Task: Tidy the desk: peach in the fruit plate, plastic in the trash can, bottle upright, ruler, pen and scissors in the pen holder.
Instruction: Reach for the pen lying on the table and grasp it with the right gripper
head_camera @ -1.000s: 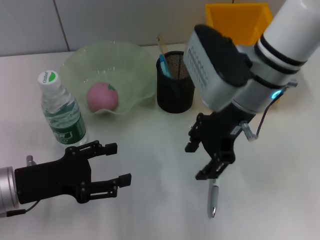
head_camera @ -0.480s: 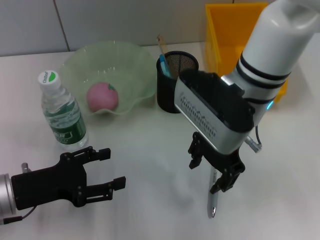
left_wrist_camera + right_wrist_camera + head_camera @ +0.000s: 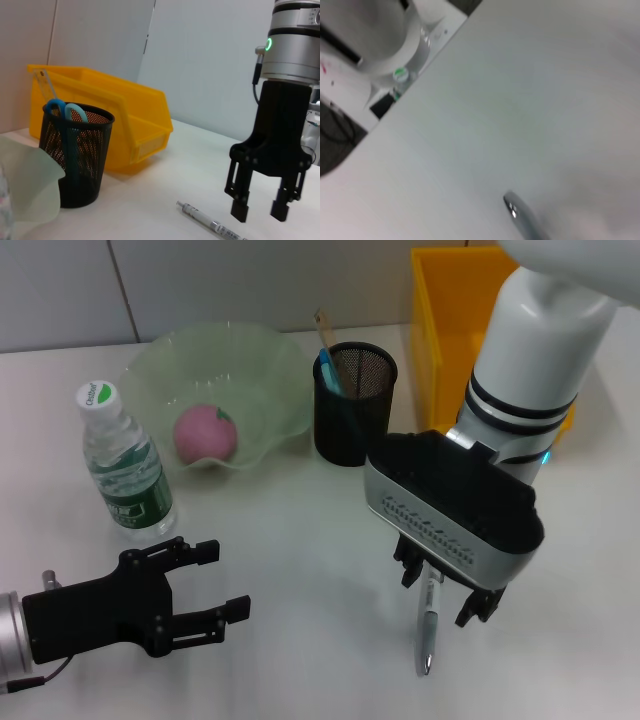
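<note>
A silver pen lies on the table at the front right. My right gripper hangs open just over its upper end, one finger on each side; the left wrist view shows this gripper slightly above the pen. The black mesh pen holder holds the ruler and blue-handled scissors. The peach rests in the green fruit plate. The bottle stands upright. My left gripper sits open and empty at the front left. Plastic is in view.
A yellow bin stands at the back right, behind my right arm. The pen holder is just beside the plate's rim. Bare tabletop lies between the two grippers.
My right gripper has turned and lowered slightly over the pen to straddle the pen's upper end. The left gripper has drawn back slightly toward the front left.
</note>
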